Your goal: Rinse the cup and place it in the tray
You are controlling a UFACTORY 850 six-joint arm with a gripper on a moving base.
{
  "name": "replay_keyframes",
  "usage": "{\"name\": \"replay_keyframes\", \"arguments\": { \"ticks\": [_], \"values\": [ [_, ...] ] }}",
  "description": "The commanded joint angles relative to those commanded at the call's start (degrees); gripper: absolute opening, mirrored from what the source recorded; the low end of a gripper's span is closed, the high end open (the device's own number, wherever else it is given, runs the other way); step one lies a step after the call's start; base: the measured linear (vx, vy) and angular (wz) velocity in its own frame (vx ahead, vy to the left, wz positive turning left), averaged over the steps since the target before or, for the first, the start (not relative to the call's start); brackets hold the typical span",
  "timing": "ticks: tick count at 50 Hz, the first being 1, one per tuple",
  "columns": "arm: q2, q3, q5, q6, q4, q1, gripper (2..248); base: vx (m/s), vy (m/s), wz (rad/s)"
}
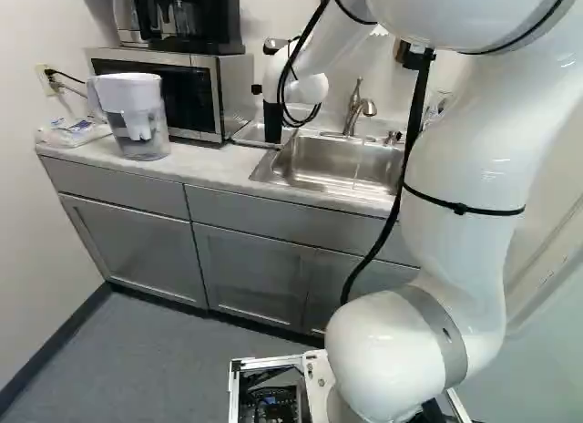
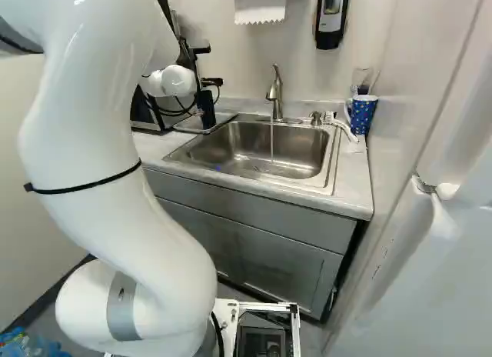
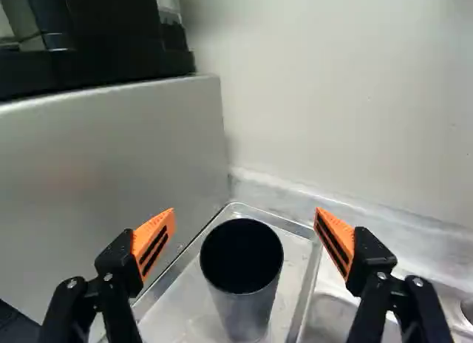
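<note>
A: Largest item first?
B: The bench (image 1: 214, 174), a pale top over grey cabinets.

A: Next?
B: The white arm (image 1: 465, 168), in front of the bench, with its wrist end over the bench beside the sink.

A: Inset fixtures and appliances?
B: Stainless-steel sink (image 2: 265, 148), set into the bench; a thin stream of water falls into it from the faucet (image 2: 275, 95). Microwave (image 1: 178, 90) on the bench, left of the sink in the left base view. Black coffee maker (image 1: 214, 17) on top of the microwave. Clear water pitcher (image 1: 141, 104) near the microwave, at its far side from the sink.

A: And the tray?
B: Shallow metal tray (image 3: 185, 310), between microwave and sink.

A: State of the end effector (image 2: 207, 65)?
B: Released. Fingers wide apart, nothing gripped; the orange pads (image 3: 154, 241) face each other across a gap.

A: Location of the cup?
B: A dark tumbler (image 3: 247, 307), standing upright in the tray, mouth up. In the wrist view it lies ahead of the end effector, between the lines of the two fingers, touching neither.

A: Smaller items?
B: Blue patterned mug (image 2: 361, 115) on the bench, at the right of the right base view, beside a white-handled brush (image 2: 342, 128).
</note>
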Motion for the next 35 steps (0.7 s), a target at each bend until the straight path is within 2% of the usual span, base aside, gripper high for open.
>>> {"name": "replay_keyframes", "arguments": {
  "ticks": [35],
  "values": [
    [2.26, -1.76, -1.14, 0.0, 0.0, -1.24, 247, 0.0, 0.0, 0.0]
  ]
}}
